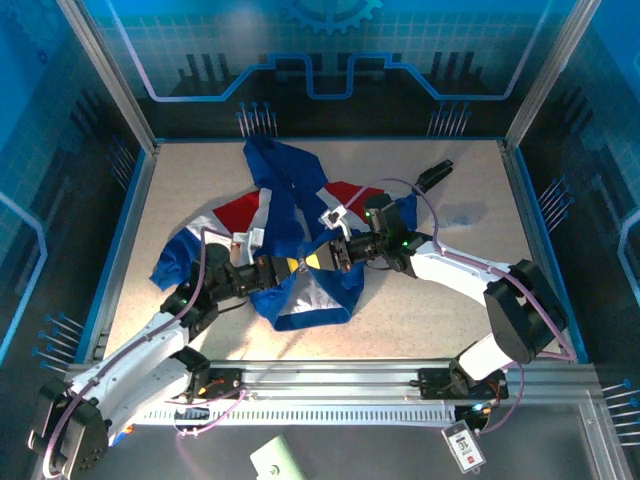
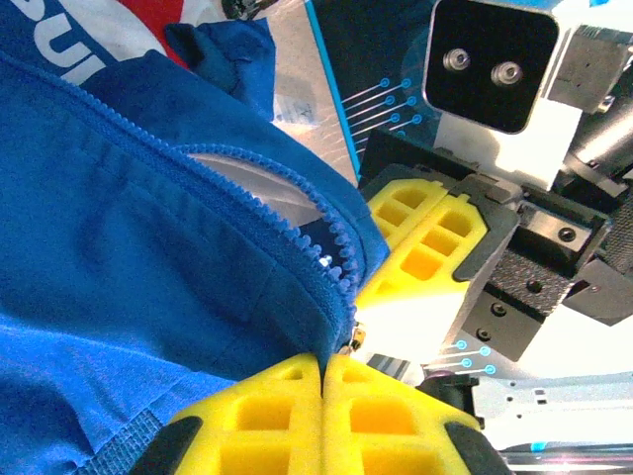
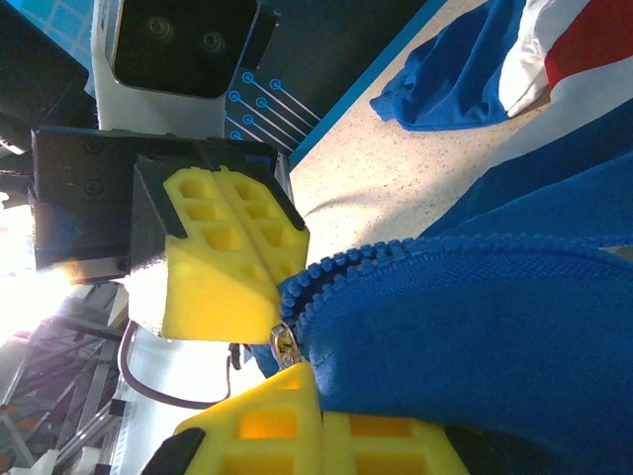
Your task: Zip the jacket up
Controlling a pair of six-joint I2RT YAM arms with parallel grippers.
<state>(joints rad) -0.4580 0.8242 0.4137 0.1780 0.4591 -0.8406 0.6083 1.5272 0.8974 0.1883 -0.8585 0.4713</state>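
Beside right claw (image 3: 321,396), jacket (image 3: 475,327) zipper's slider (image 3: 284,343)

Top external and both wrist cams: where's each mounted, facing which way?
Top external: above and behind, looking down on the table; left arm, right arm, jacket.
Left wrist: on the left arm, along the left jaws shut on the jacket; right jaws opposite.
Right wrist: on the right arm, along the right jaws shut on the jacket; left jaws opposite.
Shared: both wrist views show the zipper.
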